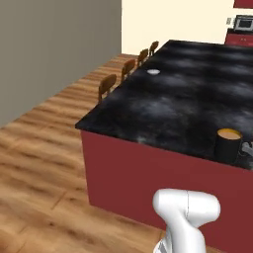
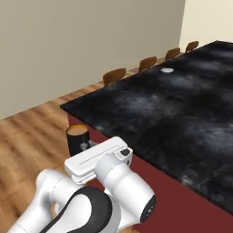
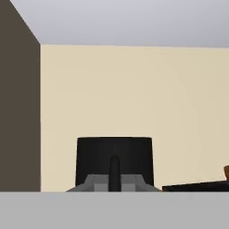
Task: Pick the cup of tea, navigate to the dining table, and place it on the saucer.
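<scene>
Far to the left by the wall stood a row of wooden stools (image 1: 106, 86) along the big black table (image 1: 163, 108), and a small white saucer (image 1: 153, 72) sat on the table near them. Well apart from it, at the near right side, the gripper (image 3: 114, 176) had its fingers pressed tight on the handle of the cup of tea (image 1: 228, 145), which it held upright at about the height of the table's near edge
</scene>
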